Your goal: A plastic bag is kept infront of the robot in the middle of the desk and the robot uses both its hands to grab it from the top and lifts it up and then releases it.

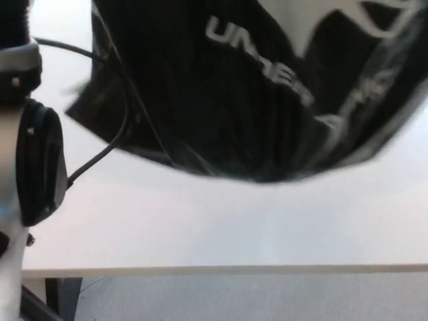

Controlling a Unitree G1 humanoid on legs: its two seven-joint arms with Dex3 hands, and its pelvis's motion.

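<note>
One black plastic bag (254,93) fills the upper view above the desk (221,227); no fingers visible.

A plastic bag (254,93) fills the upper middle and right of the view, above the tabletop (221,221). At the far left edge stands part of the robot's arm (30,167). A cable (110,137) runs from it rightward, passing in front of the bag's left side. Below the tabletop's near edge lies the floor (254,297).

black plastic bag (221,100) with white lettering, partly legible "UNDE...", rest blurred
</note>
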